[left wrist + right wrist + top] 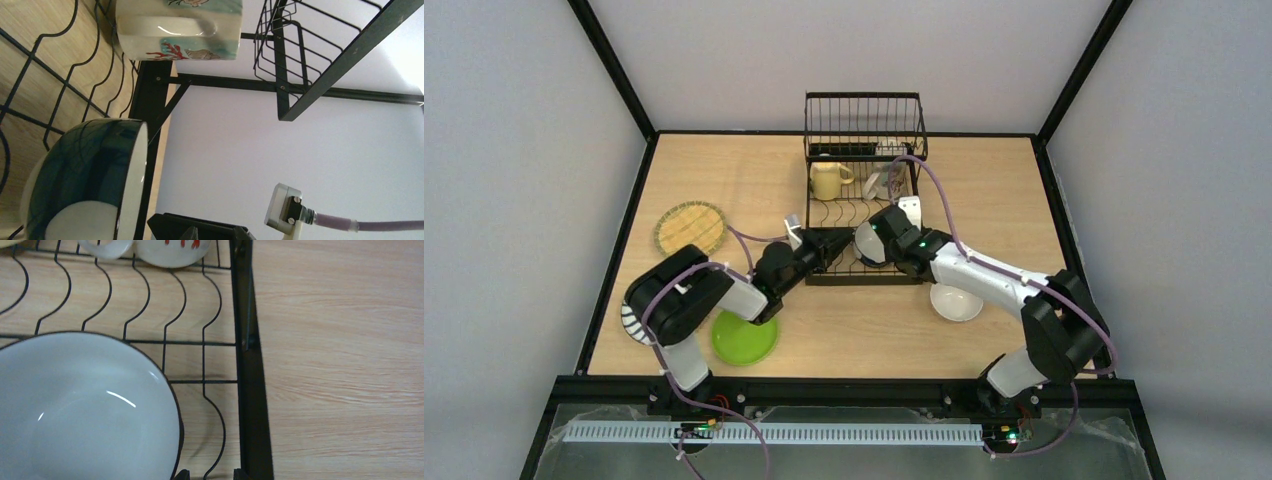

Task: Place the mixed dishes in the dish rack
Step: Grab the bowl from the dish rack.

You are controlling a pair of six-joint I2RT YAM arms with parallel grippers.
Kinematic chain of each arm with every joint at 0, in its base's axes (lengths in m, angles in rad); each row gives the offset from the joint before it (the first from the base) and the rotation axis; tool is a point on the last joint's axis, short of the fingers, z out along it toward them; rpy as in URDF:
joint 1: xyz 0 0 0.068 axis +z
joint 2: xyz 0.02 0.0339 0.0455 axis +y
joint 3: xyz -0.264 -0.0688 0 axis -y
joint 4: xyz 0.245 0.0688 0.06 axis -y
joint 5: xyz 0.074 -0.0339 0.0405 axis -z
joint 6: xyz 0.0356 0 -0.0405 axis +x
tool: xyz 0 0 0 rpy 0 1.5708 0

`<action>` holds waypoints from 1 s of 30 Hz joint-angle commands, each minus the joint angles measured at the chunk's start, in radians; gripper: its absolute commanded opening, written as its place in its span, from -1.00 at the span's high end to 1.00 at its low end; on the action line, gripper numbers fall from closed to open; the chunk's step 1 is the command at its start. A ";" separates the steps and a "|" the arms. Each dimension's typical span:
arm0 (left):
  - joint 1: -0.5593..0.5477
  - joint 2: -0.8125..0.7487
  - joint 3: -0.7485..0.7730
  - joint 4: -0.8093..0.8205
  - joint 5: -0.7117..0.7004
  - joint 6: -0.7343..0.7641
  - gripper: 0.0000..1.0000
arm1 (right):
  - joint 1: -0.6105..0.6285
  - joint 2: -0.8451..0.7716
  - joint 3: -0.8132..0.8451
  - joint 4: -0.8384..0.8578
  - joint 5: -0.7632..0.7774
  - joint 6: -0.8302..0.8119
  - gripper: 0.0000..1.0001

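Note:
The black wire dish rack point(864, 140) stands at the back centre. A pale yellow mug point(827, 180) and a patterned white mug point(886, 184) sit in it. A bowl, blue outside and white inside point(867, 245), sits upright in the rack's front part; it also shows in the left wrist view point(85, 175) and the right wrist view point(85, 410). My right gripper point(876, 236) point(210, 475) is open and empty beside its rim. My left gripper point(829, 246) point(217, 234) is open at the rack's front left. A white bowl point(956, 302), lime green plate point(744, 338) and tan woven plate point(690, 227) lie on the table. The striped plate point(632, 322) is half hidden under my left arm.
The rack's tall basket section point(320, 55) rises at the far end. The rack's black frame bar point(252, 390) runs beside my right gripper, with bare wooden table point(345, 365) to its right. Black rails edge the table point(614, 260).

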 commanded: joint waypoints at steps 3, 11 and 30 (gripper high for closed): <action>0.010 -0.066 0.026 -0.132 0.037 0.075 0.19 | -0.001 0.036 0.021 0.012 -0.068 0.027 0.03; 0.011 -0.076 0.040 -0.183 0.063 0.099 0.14 | -0.001 0.052 0.035 0.029 -0.098 0.038 0.03; 0.017 -0.054 0.072 -0.214 0.088 0.114 0.13 | -0.001 0.063 0.066 0.007 -0.128 0.085 0.03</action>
